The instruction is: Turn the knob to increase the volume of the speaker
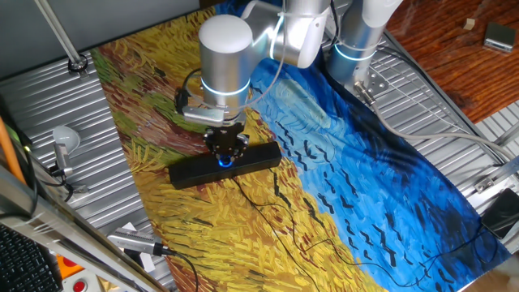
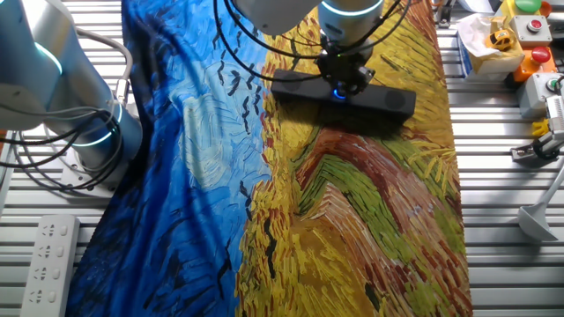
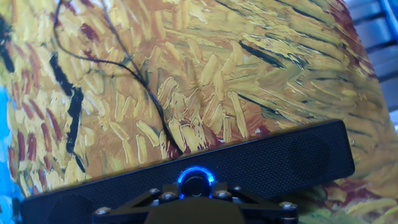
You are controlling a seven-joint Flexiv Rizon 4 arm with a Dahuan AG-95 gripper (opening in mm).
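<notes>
The speaker (image 1: 190, 172) is a long black bar lying across the yellow part of the painted cloth; it also shows in the other fixed view (image 2: 392, 100) and the hand view (image 3: 280, 162). The knob (image 3: 195, 184) sits at its middle, ringed by blue light (image 1: 225, 161) (image 2: 338, 91). My gripper (image 1: 225, 152) (image 2: 342, 81) (image 3: 195, 190) stands straight above the knob, its fingers closed in on both sides of it. A thin black cable (image 3: 143, 87) runs from the speaker over the cloth.
The Van Gogh-style cloth (image 1: 340, 162) covers the table's middle. The arm's base (image 2: 84, 132) stands at one side. A power strip (image 2: 44, 264), a box with coloured buttons (image 2: 529, 26) and a small white lamp-like object (image 1: 65, 139) lie on the ribbed metal edges.
</notes>
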